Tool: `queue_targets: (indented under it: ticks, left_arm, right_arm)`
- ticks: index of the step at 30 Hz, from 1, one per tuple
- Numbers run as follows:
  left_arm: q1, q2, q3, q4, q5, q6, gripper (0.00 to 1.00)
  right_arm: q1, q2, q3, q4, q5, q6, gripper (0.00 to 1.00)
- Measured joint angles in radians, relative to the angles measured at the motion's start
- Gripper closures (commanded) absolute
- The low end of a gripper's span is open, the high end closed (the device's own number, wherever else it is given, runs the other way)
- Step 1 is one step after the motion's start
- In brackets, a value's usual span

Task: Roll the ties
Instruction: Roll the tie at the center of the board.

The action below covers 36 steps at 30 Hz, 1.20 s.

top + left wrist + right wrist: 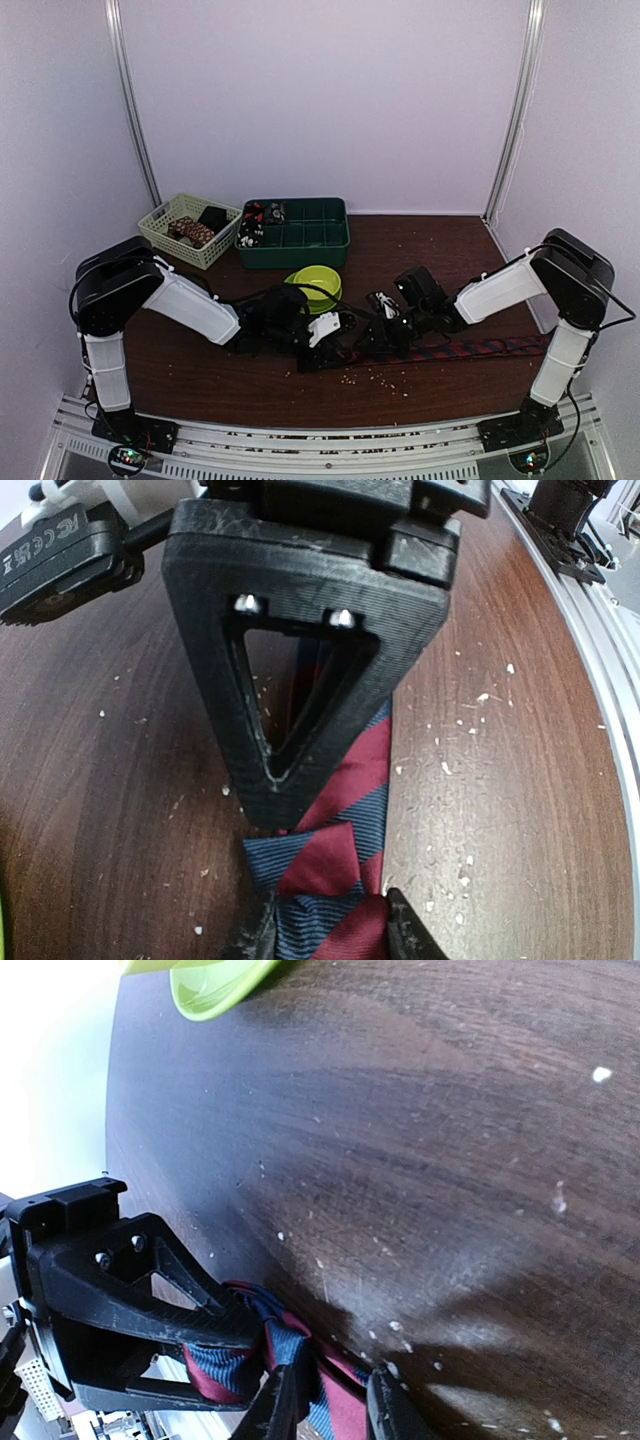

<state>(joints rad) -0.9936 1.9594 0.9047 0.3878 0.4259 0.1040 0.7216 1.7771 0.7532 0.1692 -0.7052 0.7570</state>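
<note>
A red and navy striped tie (pixel 470 348) lies along the front of the table, running right toward the right arm's base. Its left end is folded over on itself (pixel 330 850). My left gripper (pixel 325 343) (pixel 330 925) is part open around that folded end, with fabric filling the gap between its fingers. My right gripper (pixel 382 335) (pixel 333 1402) faces it from the right, jaws slightly apart and open around the same bunched end (pixel 287 1338). One right finger (pixel 300 680) stands on the tie just beyond the fold.
A lime-green bowl (pixel 318 282) (pixel 215 985) sits just behind the grippers. Further back are a dark green divided tray (pixel 330 245) and a pale basket (pixel 165 235), both holding dark patterned fabric pieces. White crumbs (pixel 375 378) dot the wood. Metal rails run along the near edge.
</note>
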Motion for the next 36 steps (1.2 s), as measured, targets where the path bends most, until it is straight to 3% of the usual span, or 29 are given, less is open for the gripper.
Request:
queue_targets:
  ticks: [9, 18, 27, 36]
  left_arm:
    - [0.000, 0.000, 0.000, 0.000, 0.000, 0.003, 0.66]
    - [0.000, 0.000, 0.000, 0.000, -0.003, 0.004, 0.67]
    - [0.002, -0.009, -0.008, 0.003, -0.018, 0.008, 0.64]
    - [0.002, -0.031, -0.008, -0.039, -0.021, 0.006, 0.64]
  right_arm:
    - [0.018, 0.031, 0.030, 0.008, -0.005, 0.009, 0.77]
    - [0.035, 0.043, 0.051, -0.001, -0.013, 0.011, 1.00]
    - [0.044, -0.042, 0.038, -0.032, -0.011, 0.016, 1.00]
    - [0.047, 0.014, 0.014, 0.005, 0.000, 0.015, 1.00]
